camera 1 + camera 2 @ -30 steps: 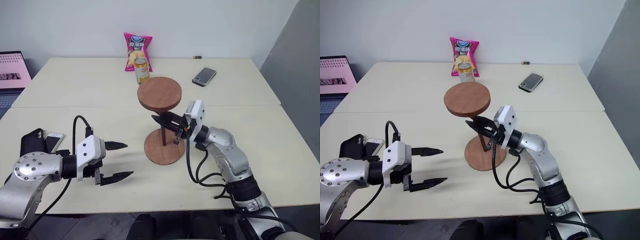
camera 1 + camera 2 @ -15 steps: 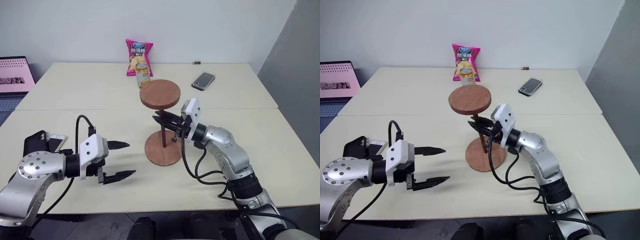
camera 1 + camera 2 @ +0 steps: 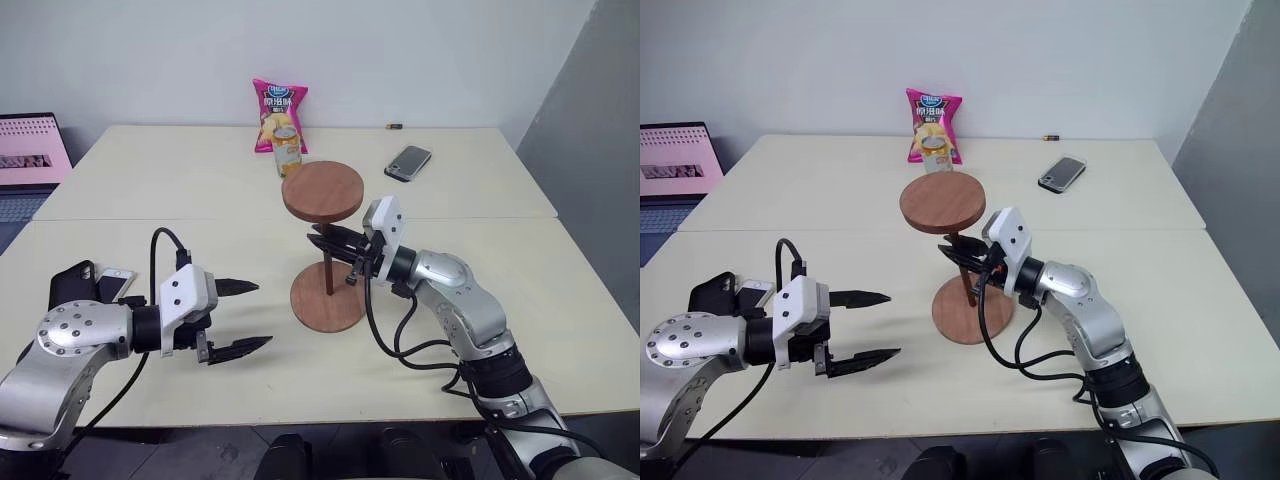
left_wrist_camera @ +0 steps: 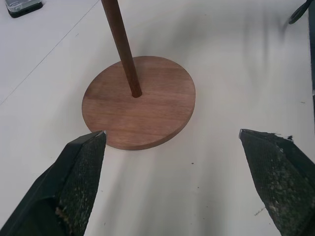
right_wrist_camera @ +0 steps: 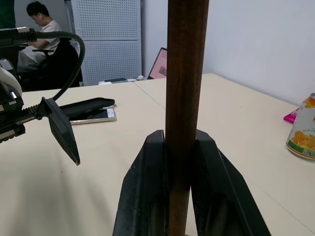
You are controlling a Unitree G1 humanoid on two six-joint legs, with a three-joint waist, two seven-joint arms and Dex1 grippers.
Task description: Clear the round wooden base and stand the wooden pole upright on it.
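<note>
A pale cream table (image 3: 150, 180), two tops butted with a seam running across, stands against a plain white wall, with a grey panel at its right end. The round wooden base (image 3: 326, 297) lies flat on the near top, just this side of the seam, and serves as landmark. The wooden pole (image 3: 327, 271) stands upright in the base's centre hole, its fixed disc uppermost. The right gripper (image 3: 326, 240) comes in from the right of the base, its fingers clamped on the pole partway up. The left gripper (image 3: 243, 317) hangs to the left of the base, apart from it, its jaws spread wide and holding nothing.

Beyond the base, on the far top, a drink can (image 3: 286, 150) stands before a pink snack bag (image 3: 278, 113). A dark phone (image 3: 407, 159) lies beyond and right of the base. Two phones (image 3: 92, 285) lie far left of it. A laptop (image 3: 32, 150) sits off the table's far left corner. In the right wrist view a seated person (image 5: 39, 23) shows by a perforated grey panel.
</note>
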